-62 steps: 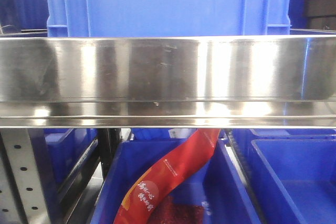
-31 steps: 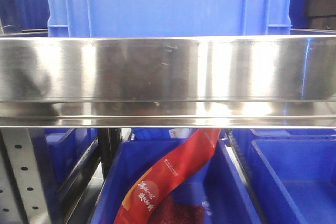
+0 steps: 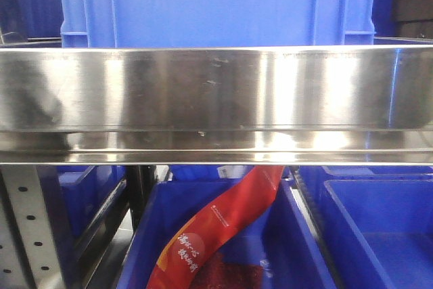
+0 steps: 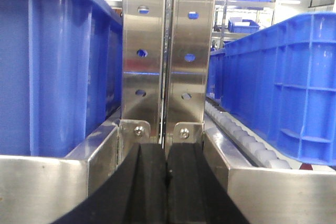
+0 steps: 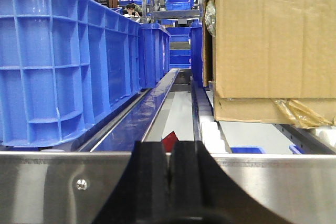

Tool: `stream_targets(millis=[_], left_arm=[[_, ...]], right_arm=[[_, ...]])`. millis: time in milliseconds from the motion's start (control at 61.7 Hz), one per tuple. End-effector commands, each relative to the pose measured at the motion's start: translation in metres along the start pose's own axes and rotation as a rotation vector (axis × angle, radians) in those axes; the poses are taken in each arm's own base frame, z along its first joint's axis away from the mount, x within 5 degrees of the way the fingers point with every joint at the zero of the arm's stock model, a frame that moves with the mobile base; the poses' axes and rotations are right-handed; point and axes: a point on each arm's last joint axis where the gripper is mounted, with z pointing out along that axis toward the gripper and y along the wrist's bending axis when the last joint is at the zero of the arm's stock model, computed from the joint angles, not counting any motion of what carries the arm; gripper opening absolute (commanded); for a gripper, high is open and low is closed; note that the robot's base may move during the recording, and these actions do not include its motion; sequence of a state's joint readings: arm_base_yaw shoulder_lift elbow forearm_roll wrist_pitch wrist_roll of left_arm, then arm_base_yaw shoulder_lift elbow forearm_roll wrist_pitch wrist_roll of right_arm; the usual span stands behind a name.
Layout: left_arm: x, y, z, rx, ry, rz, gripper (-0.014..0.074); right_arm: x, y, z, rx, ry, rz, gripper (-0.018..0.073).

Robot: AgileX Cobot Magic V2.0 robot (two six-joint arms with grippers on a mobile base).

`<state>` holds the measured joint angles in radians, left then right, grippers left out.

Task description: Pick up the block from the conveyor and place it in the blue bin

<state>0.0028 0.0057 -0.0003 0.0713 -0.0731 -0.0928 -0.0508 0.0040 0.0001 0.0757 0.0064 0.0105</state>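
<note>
Below steel rail (image 3: 216, 99): blue bin (image 3: 169, 235), red packet (image 3: 223, 225) | left claw (image 4: 167, 182) closed | right claw (image 5: 170, 179) closed, empty

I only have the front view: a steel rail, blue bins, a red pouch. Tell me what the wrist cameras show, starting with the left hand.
Observer: The left hand is shut with nothing between its fingers. It faces a perforated steel upright.
Operator: Now the right one.
Observer: The right hand is shut and empty, pointing over a steel rail.
Operator: Report any block.
Observer: None shows in any view. The right wrist view has a cardboard box on its right side and a blue crate on its left.
</note>
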Motion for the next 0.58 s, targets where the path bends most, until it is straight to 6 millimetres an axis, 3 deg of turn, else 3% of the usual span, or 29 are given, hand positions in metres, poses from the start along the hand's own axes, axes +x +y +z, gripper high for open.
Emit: stream_targets(millis=[0, 567], left_arm=[[-0.0028, -0.0002, -0.0005, 0.002, -0.033, 0.0, -0.0111], [-0.0028, -0.0002, -0.0005, 0.002, -0.033, 0.0, -0.0111]], right_arm=[[-0.0024, -0.0001, -0.0004, 0.002, -0.027, -0.01, -0.0167], [-0.0024, -0.0001, -0.0004, 0.002, -0.027, -0.01, -0.0167]])
